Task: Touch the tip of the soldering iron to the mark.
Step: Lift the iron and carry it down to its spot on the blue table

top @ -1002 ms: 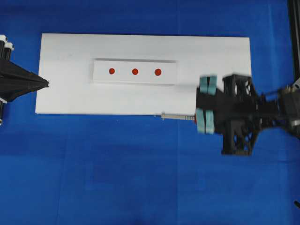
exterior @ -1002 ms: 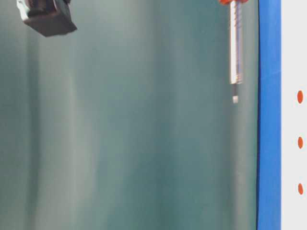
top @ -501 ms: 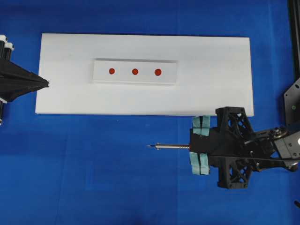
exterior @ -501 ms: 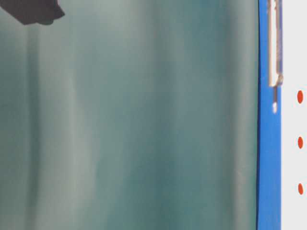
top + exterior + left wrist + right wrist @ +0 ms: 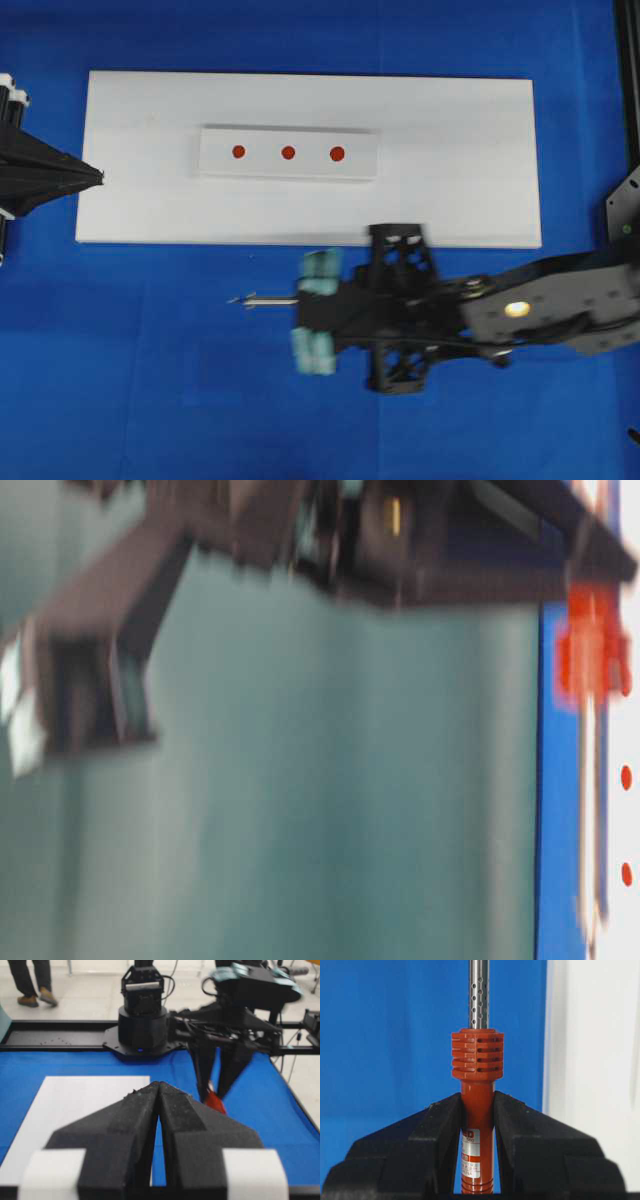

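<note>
The soldering iron (image 5: 477,1085) has an orange-red ribbed handle and a perforated silver shaft (image 5: 479,990). My right gripper (image 5: 477,1099) is shut on the handle. In the overhead view the right gripper (image 5: 312,308) is over the blue cloth in front of the white board. The iron's shaft (image 5: 270,299) points left, parallel to the board's front edge. Three red marks (image 5: 288,153) sit in a row on a small white strip (image 5: 360,155); the tip is well short of them. My left gripper (image 5: 100,178) is shut and empty at the board's left edge, its tips (image 5: 159,1085) touching.
The strip lies on a large white board (image 5: 460,130) on blue cloth (image 5: 150,380). The right arm (image 5: 540,310) stretches in from the right. A black frame rail (image 5: 627,80) runs along the right edge. The table-level view is motion-blurred.
The right gripper has carried the iron off the board's front edge and far to the left over the blue cloth. The left gripper has not moved.
</note>
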`<state>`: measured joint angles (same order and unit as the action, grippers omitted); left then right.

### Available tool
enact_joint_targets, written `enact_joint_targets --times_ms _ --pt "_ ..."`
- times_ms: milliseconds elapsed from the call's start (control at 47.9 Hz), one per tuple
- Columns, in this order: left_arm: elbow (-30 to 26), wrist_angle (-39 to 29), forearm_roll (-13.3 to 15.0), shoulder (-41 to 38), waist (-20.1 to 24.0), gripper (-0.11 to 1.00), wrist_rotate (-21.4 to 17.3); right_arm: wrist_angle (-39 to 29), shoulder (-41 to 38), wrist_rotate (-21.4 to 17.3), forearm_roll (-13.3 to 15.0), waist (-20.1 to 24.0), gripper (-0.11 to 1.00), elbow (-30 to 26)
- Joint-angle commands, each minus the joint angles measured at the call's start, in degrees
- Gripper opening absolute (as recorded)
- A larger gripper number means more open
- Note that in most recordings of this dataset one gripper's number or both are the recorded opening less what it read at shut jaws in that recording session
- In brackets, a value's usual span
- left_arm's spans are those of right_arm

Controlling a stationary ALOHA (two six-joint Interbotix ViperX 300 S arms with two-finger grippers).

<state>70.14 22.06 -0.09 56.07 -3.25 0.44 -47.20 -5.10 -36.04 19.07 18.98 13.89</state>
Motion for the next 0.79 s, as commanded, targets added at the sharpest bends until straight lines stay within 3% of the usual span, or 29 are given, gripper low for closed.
enact_joint_targets --times_ms 0,271,772 --pt "-1.0 0.6 0.0 -0.3 -0.1 0.0 0.1 0.4 -1.4 1.1 0.3 -0.8 0.06 -5.1" --pt "-1.0 0.6 -0.1 -0.2 -0.7 0.0 0.4 0.2 -8.3 2.3 0.3 -2.2 0.06 -13.3" --pt "-1.0 0.4 -0.1 0.1 -1.0 0.0 0.4 3.5 -11.3 1.3 -2.3 -2.1 0.06 -11.6"
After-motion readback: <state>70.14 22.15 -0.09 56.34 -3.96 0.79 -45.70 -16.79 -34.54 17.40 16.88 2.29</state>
